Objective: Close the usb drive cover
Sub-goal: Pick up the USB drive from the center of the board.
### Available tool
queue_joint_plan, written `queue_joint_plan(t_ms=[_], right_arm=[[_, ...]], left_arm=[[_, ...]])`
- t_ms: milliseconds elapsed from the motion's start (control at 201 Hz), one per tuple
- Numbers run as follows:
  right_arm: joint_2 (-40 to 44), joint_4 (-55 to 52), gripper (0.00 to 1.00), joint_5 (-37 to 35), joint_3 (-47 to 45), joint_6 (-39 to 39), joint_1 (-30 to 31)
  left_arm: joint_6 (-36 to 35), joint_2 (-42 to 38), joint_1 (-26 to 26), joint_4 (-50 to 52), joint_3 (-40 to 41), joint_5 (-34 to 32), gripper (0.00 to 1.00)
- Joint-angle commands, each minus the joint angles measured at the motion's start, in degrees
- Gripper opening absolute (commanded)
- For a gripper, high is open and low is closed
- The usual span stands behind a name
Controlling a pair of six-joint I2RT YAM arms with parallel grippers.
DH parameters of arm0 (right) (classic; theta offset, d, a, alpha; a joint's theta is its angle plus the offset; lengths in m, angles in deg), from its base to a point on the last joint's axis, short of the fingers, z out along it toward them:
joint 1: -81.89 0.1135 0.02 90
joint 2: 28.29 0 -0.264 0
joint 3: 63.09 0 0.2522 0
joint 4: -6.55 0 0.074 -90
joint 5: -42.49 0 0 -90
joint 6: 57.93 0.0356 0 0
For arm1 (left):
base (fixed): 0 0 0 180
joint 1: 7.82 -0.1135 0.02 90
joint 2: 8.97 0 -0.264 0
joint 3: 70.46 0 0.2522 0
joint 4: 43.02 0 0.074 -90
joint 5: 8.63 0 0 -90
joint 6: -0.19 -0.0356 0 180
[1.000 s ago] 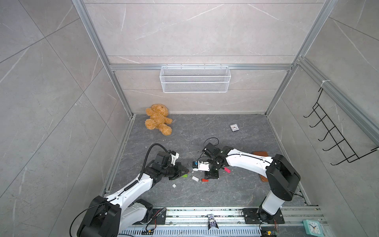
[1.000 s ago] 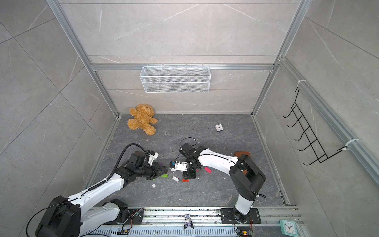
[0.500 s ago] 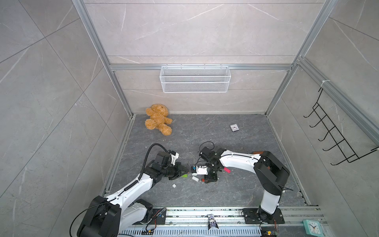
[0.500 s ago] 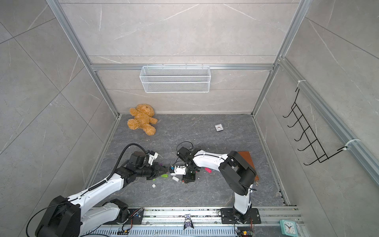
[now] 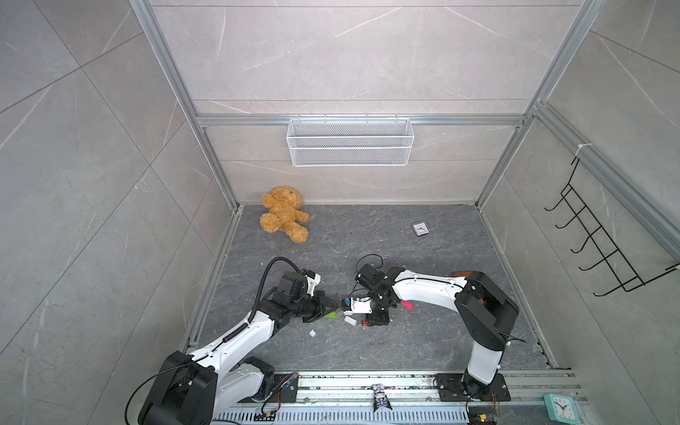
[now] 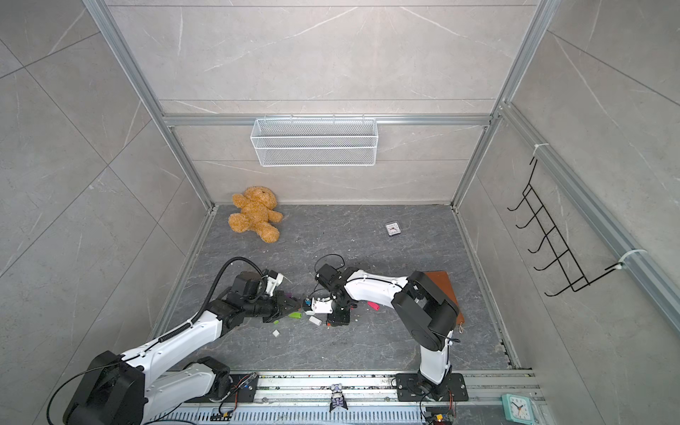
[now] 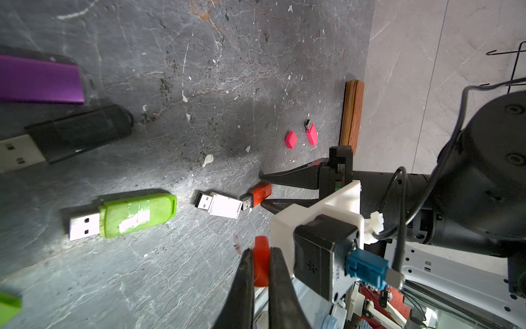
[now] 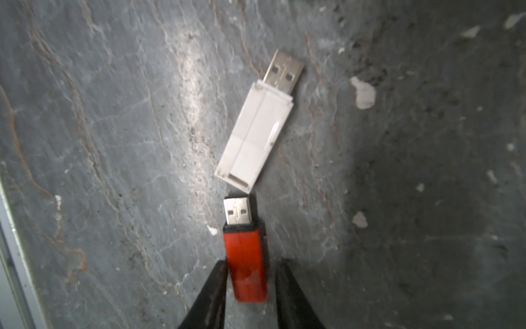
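While the left gripper pinches a red cap, the right gripper straddles the red usb drive; jaws ajar.

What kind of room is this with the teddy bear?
Probably a robot test booth: a left arm and right arm mounted on a metal rail, an aluminium frame holding tiled walls, and a red USB drive among practice bits.

USB drives: 6 – purple metal, black plastic, lime green, white, red, small pink. Caps: 4 – red cap, pink cap, green cap, white cap. Brown plush teddy bear: 1. Clocks: 2 – grey, teal.
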Motion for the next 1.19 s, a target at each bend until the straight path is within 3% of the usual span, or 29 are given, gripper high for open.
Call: queue_joint_plan(t_ms=[0, 259, 404, 558, 663, 1017, 1187], right_arm=[[-0.3, 1.1, 0.31, -1.4, -2.2, -0.5, 1.2], [-0.8, 0.6, 0.28, -0.5, -1.8, -0.9, 1.2], [-2.2, -1.2, 0.33, -0.1, -0.1, -1.3, 1.2], [-2.3, -1.7, 0.19, 0.3, 0.2, -1.8, 1.2], [0.5, 0.4, 0.17, 3.3, -1.4, -0.9, 1.2], [16.6, 17.5, 0.15, 6.0, -9.9, 15.7, 0.9], [19.3, 22.9, 0.14, 5.7, -11.9, 20.9, 1.2]], left_arm=[[-0.7, -0.8, -0.2, -0.1, -0.3, 0.3, 0.00], [-0.6, -0.6, -0.2, -0.3, -0.3, 0.7, 0.00], [-0.5, -0.4, -0.2, -0.1, -0.5, 1.0, 0.00], [-0.2, -0.8, -0.2, -0.1, -0.7, 1.1, 0.00], [0.3, -1.0, -0.2, -0.6, -0.7, 1.4, 0.00], [4.9, -0.8, -0.2, -7.6, -0.1, 4.8, 0.00], [6.1, -0.5, -0.2, -10.3, -0.6, 6.8, 0.00]])
